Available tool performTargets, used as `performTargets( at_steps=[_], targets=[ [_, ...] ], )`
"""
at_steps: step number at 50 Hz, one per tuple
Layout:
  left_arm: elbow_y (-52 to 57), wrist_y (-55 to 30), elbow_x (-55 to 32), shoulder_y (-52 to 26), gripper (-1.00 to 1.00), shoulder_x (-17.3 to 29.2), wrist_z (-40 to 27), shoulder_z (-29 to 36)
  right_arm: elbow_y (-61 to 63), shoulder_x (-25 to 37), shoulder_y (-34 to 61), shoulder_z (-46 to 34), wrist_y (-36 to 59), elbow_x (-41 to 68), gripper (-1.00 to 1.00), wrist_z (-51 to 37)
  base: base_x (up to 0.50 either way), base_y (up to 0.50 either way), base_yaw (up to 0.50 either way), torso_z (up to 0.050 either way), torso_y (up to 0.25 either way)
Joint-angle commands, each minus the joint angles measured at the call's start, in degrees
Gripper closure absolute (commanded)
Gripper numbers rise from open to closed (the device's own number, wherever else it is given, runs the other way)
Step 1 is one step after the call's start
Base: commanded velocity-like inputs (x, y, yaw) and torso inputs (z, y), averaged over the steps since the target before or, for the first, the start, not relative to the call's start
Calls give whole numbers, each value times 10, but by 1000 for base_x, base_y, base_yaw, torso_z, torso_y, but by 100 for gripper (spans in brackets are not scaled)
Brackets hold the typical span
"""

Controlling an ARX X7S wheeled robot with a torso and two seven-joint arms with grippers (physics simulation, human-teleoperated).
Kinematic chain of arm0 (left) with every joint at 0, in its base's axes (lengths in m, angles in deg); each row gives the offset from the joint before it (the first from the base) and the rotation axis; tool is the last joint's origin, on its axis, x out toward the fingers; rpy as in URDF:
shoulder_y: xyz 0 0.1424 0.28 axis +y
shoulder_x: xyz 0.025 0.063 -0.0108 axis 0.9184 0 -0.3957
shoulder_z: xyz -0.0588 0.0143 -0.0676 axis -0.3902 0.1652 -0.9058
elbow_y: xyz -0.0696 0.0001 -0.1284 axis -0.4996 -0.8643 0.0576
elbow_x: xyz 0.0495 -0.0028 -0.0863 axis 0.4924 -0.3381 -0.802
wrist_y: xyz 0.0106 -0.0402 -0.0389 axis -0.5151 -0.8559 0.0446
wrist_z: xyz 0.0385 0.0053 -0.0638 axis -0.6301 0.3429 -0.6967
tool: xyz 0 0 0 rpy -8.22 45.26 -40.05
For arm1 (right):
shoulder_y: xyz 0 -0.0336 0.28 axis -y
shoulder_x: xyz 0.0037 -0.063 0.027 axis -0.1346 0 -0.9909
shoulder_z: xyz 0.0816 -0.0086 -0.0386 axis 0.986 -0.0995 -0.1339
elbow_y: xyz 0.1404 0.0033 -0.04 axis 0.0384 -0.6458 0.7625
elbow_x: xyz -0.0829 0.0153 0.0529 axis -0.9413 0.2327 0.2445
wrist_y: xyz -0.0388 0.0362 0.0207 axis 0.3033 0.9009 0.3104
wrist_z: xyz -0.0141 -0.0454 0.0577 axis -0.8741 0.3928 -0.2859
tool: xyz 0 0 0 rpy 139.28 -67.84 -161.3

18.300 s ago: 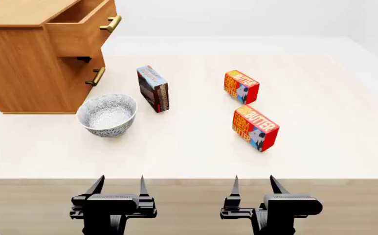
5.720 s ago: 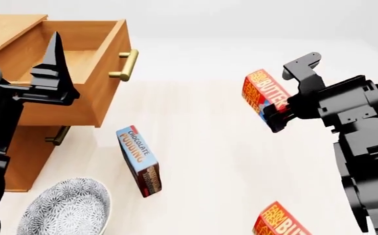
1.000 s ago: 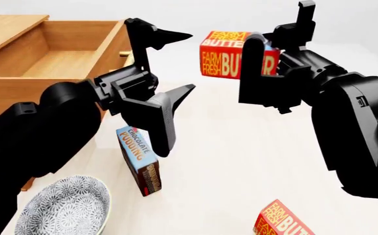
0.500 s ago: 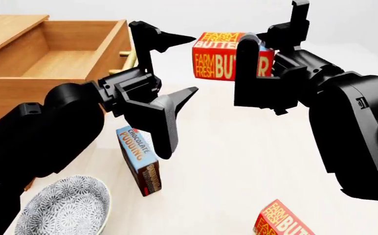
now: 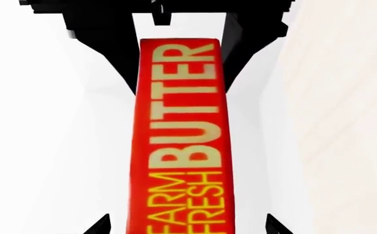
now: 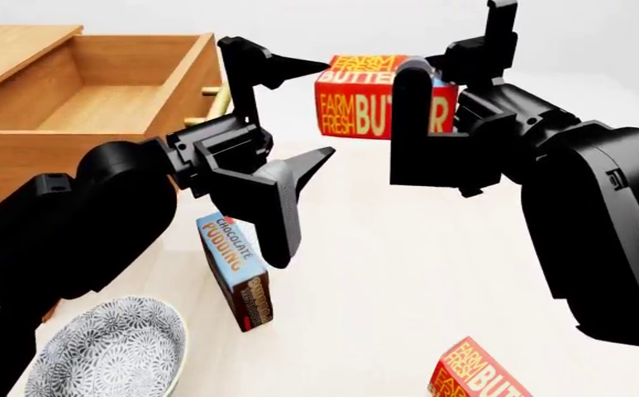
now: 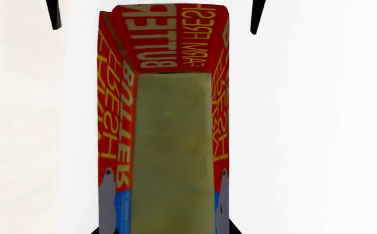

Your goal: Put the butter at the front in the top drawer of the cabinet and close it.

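The butter hangs in the air between my two arms, lying level, lettered side toward my head, just right of the open top drawer. My right claw is clamped on it at its far end, one finger crossing the front face. From my left wrist the box fills the middle, its near end between my spread fingertips.

My left claw stands wide open beside the box's free end, one finger above and one below, touching nothing that I can see.

I judge the box light and stiff, a cardboard carton with flat, smooth faces: it should neither sag nor crush under a moderate squeeze, though glossy sides could slip if pinched near an edge. The best hold is across the two broad faces, well in from the free end.

Below on the table stand the pudding box, a patterned bowl and the second butter box. The cabinet sits left.
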Motion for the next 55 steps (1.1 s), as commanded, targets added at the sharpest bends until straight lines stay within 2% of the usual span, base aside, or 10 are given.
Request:
performTargets(
  at_steps=[1,55],
  targets=[
    [-2,3,-2,0,-100,1,-1,0,13,1,14,11,-8,-45,100,0,0,0,0,0,0],
    [1,21,-8,-3,-100,-2,-14,-3,42,-8,4,21,1,-33,100,9,0,0,0,0,1]
  ],
)
